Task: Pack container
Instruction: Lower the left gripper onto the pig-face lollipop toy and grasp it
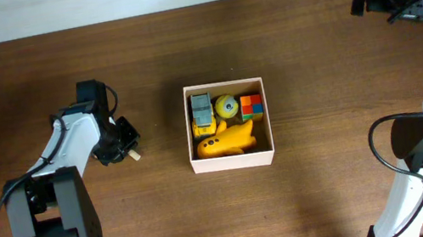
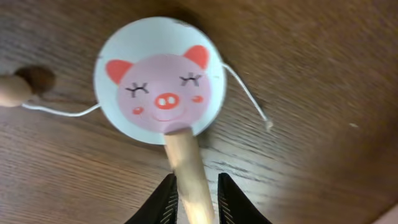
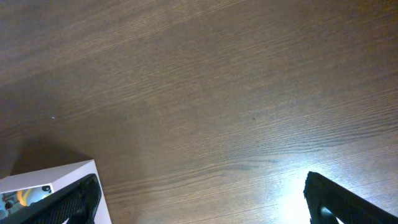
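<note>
One pig rattle (image 2: 158, 81) points away from the left pincer (image 2: 194, 193) clamping its handle (image 2: 186, 165); right pincer (image 3: 205, 199) gapes.

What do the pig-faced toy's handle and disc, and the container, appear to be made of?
The handle looks like bare, unvarnished wood: pale tan, matte and round. The disc seems to be painted wood or card, smooth white with a printed pink pig face; I cannot tell which. The container looks like thin cardboard, with matte white outer walls and a tan-looking inside.
</note>
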{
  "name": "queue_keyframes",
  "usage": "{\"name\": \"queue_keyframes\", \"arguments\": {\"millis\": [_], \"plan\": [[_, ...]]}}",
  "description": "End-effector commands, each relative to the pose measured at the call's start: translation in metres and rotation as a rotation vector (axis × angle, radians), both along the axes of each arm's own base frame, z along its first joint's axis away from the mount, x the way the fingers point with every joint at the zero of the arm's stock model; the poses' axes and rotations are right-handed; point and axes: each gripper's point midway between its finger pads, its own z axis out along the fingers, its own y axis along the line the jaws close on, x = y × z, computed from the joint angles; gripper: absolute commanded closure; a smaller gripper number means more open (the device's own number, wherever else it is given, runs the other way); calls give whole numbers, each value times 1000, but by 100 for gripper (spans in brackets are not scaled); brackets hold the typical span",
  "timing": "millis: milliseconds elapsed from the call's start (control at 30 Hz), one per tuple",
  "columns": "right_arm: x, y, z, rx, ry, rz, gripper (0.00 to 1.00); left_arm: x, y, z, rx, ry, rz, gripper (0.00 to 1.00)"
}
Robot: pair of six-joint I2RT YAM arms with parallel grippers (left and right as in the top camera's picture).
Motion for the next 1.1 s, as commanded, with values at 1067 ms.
{"name": "queue_keyframes", "arguments": {"millis": [1067], "plan": [[3, 3, 1, 6, -7, 7, 1, -8, 20, -1, 101, 25, 159, 44]]}}
